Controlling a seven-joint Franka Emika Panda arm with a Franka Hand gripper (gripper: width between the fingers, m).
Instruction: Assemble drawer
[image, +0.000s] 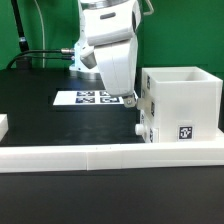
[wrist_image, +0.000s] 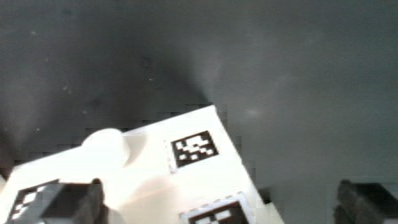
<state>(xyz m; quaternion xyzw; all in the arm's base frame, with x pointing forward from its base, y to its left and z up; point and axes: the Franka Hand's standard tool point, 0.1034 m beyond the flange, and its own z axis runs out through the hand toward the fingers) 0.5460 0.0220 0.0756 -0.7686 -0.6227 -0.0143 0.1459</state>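
The white cube-like housing (image: 182, 108) stands at the exterior view's right, open at the top, with a square tag on its front. A small white drawer (image: 143, 120) with a round knob is set into the housing's left face. My gripper (image: 130, 99) hangs just above and left of that drawer. In the wrist view the drawer (wrist_image: 169, 175) shows three square tags and its knob (wrist_image: 103, 147). My gripper (wrist_image: 214, 196) is open, its dark fingers (wrist_image: 64, 200) wide apart with the drawer's edge between them. The right finger stands clear of the drawer.
The marker board (image: 88, 97) lies flat on the black table behind the gripper. A long low white wall bar (image: 100, 153) runs along the front. A white part (image: 3, 125) is cut off at the exterior view's left edge. Black cables run at the back left.
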